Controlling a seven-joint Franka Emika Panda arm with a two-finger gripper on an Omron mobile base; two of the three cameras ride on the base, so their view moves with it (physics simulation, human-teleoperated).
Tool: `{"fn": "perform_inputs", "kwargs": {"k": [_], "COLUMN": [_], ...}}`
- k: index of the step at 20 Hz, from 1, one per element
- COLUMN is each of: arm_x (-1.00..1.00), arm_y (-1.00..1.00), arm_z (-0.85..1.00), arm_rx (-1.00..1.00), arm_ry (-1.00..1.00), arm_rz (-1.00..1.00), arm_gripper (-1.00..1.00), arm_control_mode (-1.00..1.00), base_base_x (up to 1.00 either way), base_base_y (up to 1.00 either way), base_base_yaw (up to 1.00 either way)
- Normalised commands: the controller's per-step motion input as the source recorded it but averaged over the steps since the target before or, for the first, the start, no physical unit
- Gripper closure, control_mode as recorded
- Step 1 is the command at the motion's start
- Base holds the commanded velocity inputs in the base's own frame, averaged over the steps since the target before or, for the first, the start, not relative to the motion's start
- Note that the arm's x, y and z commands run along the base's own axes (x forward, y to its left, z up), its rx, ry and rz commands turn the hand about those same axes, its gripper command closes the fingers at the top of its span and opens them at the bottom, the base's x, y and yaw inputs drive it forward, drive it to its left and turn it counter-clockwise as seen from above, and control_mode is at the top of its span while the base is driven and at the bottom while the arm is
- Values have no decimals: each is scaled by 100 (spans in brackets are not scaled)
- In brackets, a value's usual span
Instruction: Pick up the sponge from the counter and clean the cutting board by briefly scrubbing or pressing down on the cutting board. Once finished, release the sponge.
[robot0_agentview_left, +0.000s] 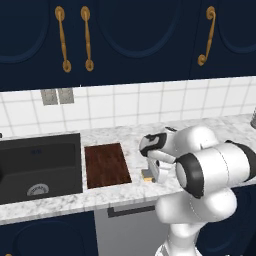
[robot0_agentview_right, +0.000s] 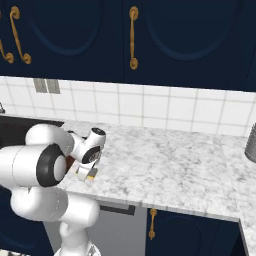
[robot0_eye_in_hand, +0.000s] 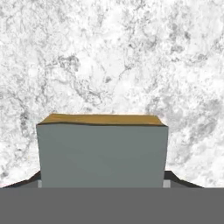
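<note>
Right of the cutting board (robot0_agentview_left: 107, 165), on the tabletop (robot0_agentview_right: 165, 160), the sponge (robot0_eye_in_hand: 102, 151) was seen between the tips of the claw (robot0_agentview_left: 148, 175), apparently clamped. Pickup was judged under way; scrubbing the board and letting go were left undone.

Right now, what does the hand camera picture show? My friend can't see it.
The sponge, grey-green with a yellow layer along its far edge, sits big and close at the bottom between the gripper's dark fingertips. Behind it stretches the white-and-grey speckled counter.
</note>
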Motion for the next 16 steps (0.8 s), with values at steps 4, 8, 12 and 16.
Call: {"fn": "perform_inputs", "kwargs": {"k": [4, 8, 12, 16], "arm_x": [0, -15, -24, -30], "arm_y": [-6, -14, -12, -18], "arm_z": [-12, 14, 53, 93], "arm_rx": [0, 0, 0, 1], "arm_ry": [0, -4, -14, -19], "arm_rz": [0, 0, 0, 0], "arm_gripper": [-100, -100, -100, -100], "arm_control_mode": [-100, -100, -100, -100], "base_base_x": [0, 0, 0, 0], "base_base_y": [0, 0, 0, 0], "base_base_yaw": [0, 0, 0, 0]}}
